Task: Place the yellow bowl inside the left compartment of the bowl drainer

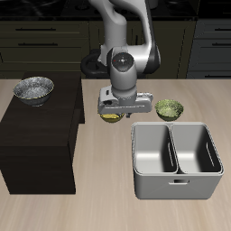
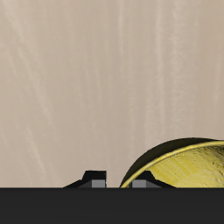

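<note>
Gripper [image 1: 110, 112] poised directly over the yellow bowl [image 1: 111, 116] on the table [image 1: 99, 207], behind the bowl drainer [image 1: 177, 187]; finger opening and any grasp cannot be told.

Simulated kitchen: dark drawer cabinets [image 1: 41, 36] behind, wooden table [image 1: 99, 203], metal bowl drainer [image 1: 176, 161], bowls.

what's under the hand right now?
The yellow bowl sits on the table directly under the hand. The exterior view shows only its front edge; the hand covers the rest. The wrist view shows part of its rim and inside, not whether the fingers grip it.
</note>
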